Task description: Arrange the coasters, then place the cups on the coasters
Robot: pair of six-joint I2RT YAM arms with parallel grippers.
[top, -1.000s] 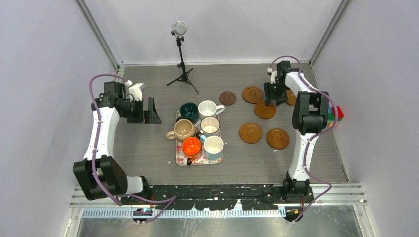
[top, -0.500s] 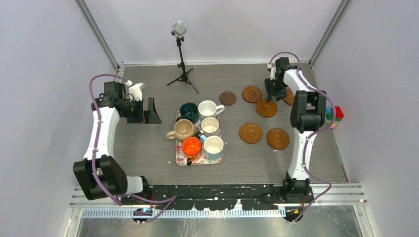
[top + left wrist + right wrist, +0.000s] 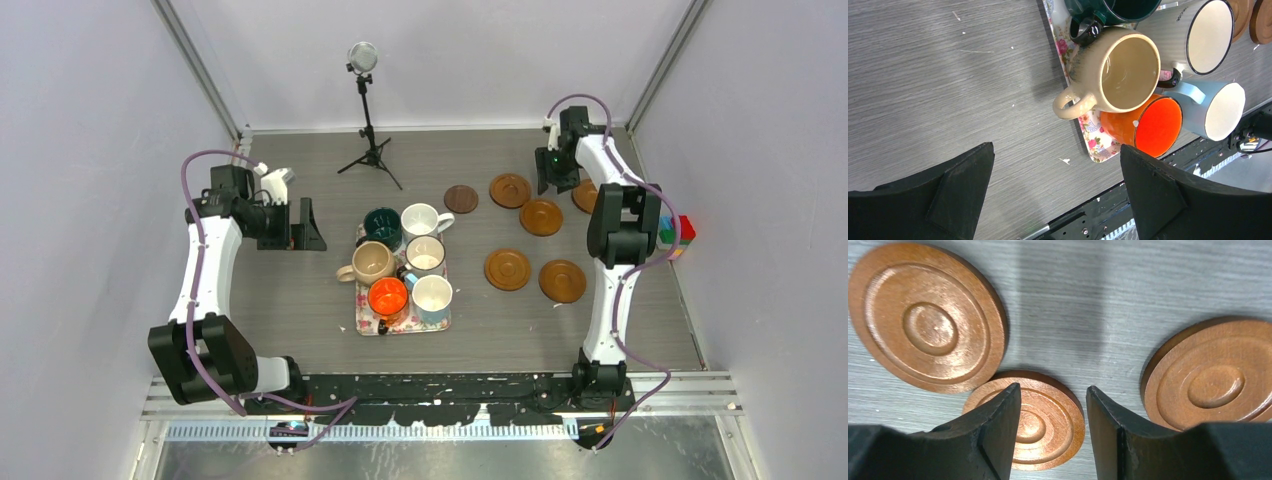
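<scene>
Right gripper (image 3: 1053,390) part-open, empty, poised over a coaster (image 3: 1048,432) lying flat below its tips, two more flanking, evidently spaced out to take cups (image 3: 424,252), all crowded on tray (image 3: 395,326) well to its left.

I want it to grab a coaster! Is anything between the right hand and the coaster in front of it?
No, nothing visible. The right hand is open, and the coaster lies uncovered right in front of it.
</scene>
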